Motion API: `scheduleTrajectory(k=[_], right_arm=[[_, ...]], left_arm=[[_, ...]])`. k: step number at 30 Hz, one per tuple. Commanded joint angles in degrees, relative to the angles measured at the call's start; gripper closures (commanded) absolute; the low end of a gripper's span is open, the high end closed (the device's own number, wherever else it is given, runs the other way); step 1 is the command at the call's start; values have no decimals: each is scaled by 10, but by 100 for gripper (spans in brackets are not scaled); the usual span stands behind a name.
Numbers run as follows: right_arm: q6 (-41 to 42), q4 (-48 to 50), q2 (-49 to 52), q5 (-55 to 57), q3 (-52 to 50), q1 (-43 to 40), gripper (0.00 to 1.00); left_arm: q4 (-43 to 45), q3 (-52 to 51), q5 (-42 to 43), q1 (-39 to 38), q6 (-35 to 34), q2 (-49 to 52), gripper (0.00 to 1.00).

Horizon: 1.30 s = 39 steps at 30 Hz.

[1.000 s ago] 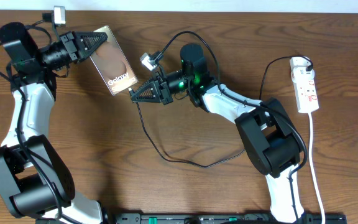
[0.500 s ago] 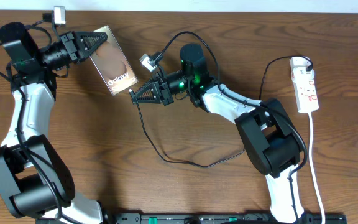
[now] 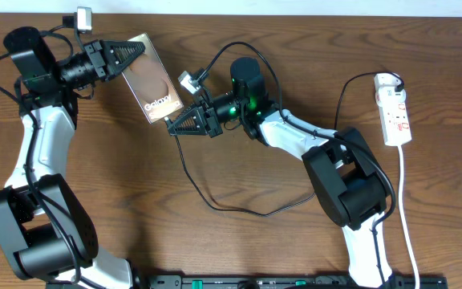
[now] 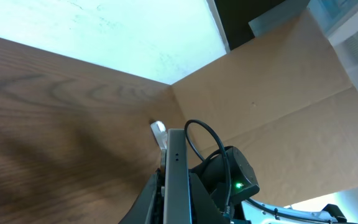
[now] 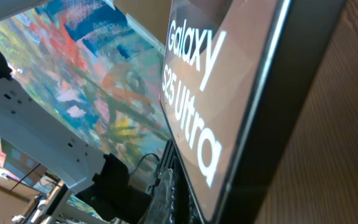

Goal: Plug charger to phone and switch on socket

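Observation:
My left gripper [image 3: 135, 52] is shut on the top end of the brown-bronze phone [image 3: 156, 80] and holds it at the back left of the table. In the left wrist view the phone [image 4: 178, 171] shows edge-on between the jaws [image 4: 178, 208]. My right gripper [image 3: 175, 124] is shut on the tip of the thin black charger cable [image 3: 189, 172], right at the phone's lower end. The phone [image 5: 229, 74] with its "Galaxy S25 Ultra" text fills the right wrist view; the plug tip is hidden there. The white socket [image 3: 396, 108] lies at the far right.
The charger cable loops over the middle of the table and runs up to the socket's far end. The socket's white cord [image 3: 405, 209] trails down the right side to the front edge. The right arm's base [image 3: 350, 181] stands right of centre.
My left arm has shifted the phone slightly right, bringing its lower end closer to my right gripper's tip. The right gripper has barely moved.

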Motion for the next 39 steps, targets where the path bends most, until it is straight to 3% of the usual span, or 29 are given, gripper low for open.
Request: scheduleTrajectory(k=[1, 39], right_arm=[[-5, 1, -1, -8, 3, 2, 99], [-7, 1, -1, -23, 3, -11, 99]], left_arm=[[5, 0, 5, 0, -5, 0, 93], [16, 0, 21, 0, -7, 0, 93]])
